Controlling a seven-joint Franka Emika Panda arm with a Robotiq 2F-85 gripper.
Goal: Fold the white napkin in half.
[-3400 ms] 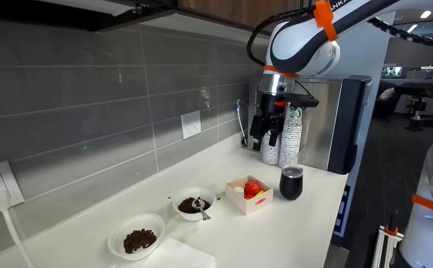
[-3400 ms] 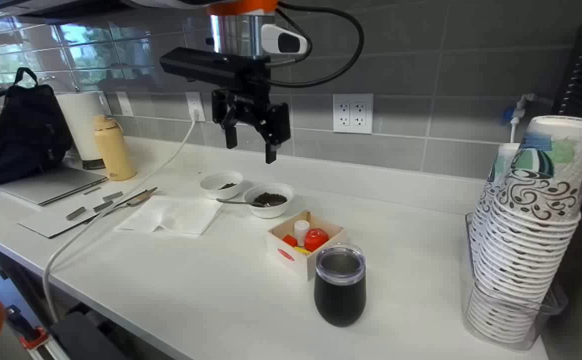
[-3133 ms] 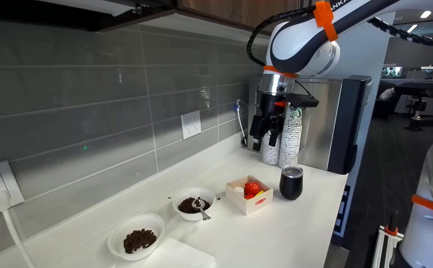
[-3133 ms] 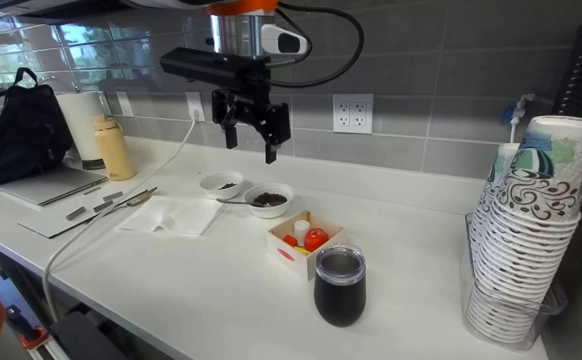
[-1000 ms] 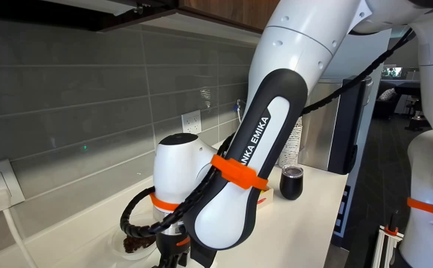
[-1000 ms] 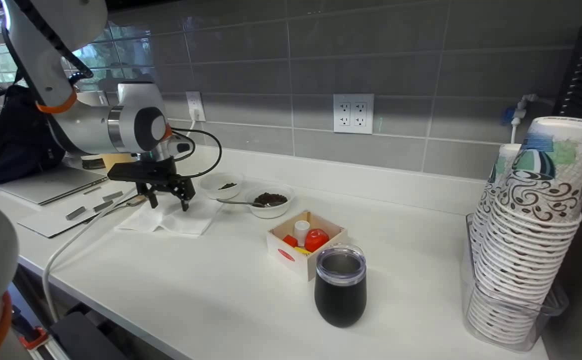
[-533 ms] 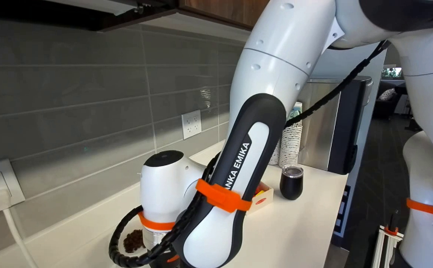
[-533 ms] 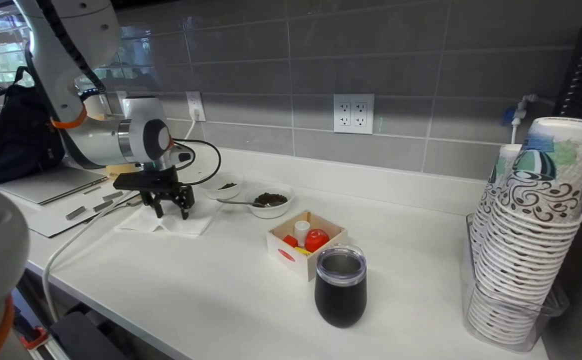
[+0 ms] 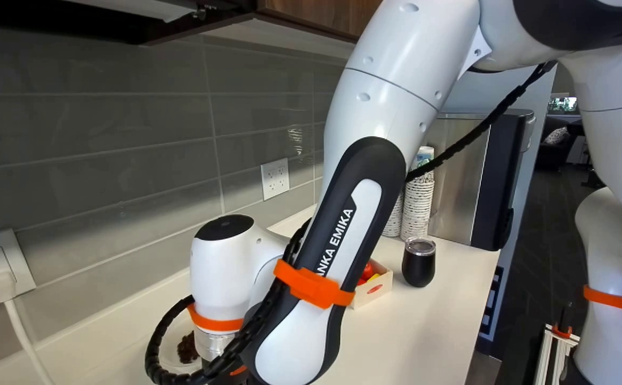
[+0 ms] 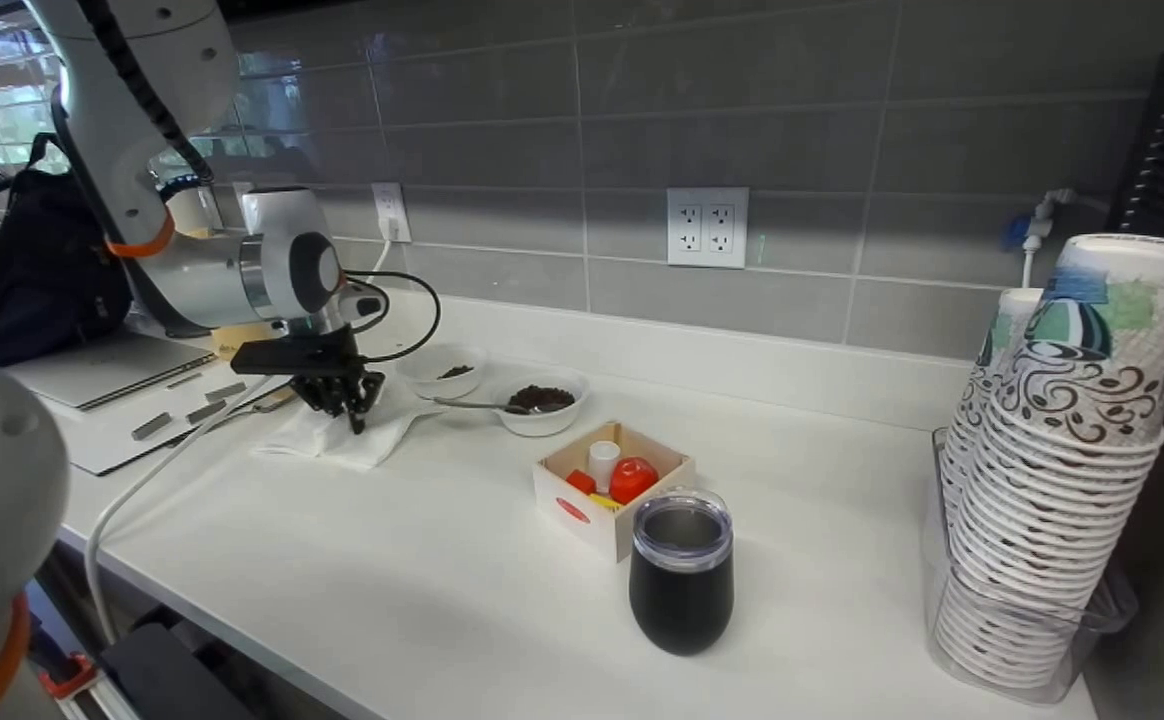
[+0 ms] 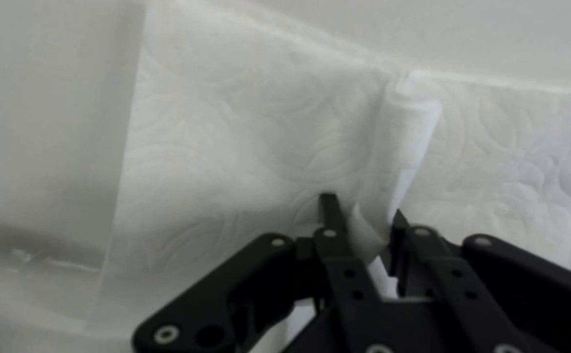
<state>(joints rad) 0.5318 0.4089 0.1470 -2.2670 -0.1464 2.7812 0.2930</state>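
Observation:
The white napkin (image 10: 382, 440) lies on the counter at the left in an exterior view. My gripper (image 10: 344, 412) is down on it from above. In the wrist view the napkin (image 11: 246, 127) is embossed, with a raised ridge running up to the gripper (image 11: 364, 208). Its black fingers (image 11: 332, 213) have drawn close, and a bunched fold of napkin fills the narrow gap between them. The arm (image 9: 289, 342) covers the napkin in an exterior view, and the fingertips are out of that picture.
Behind the napkin stands a white bowl (image 10: 414, 382); beside it is another bowl (image 10: 534, 427) with a spoon (image 10: 477, 405) reaching toward the napkin. A white cable (image 10: 132, 495) runs along the left. Further right are a wooden box (image 10: 557, 505) and a black tumbler (image 10: 680, 600).
My arm has come across the counter and down onto the napkin. Over the last half second the fingers closed, and the napkin's corners were pulled inward as it bunched up.

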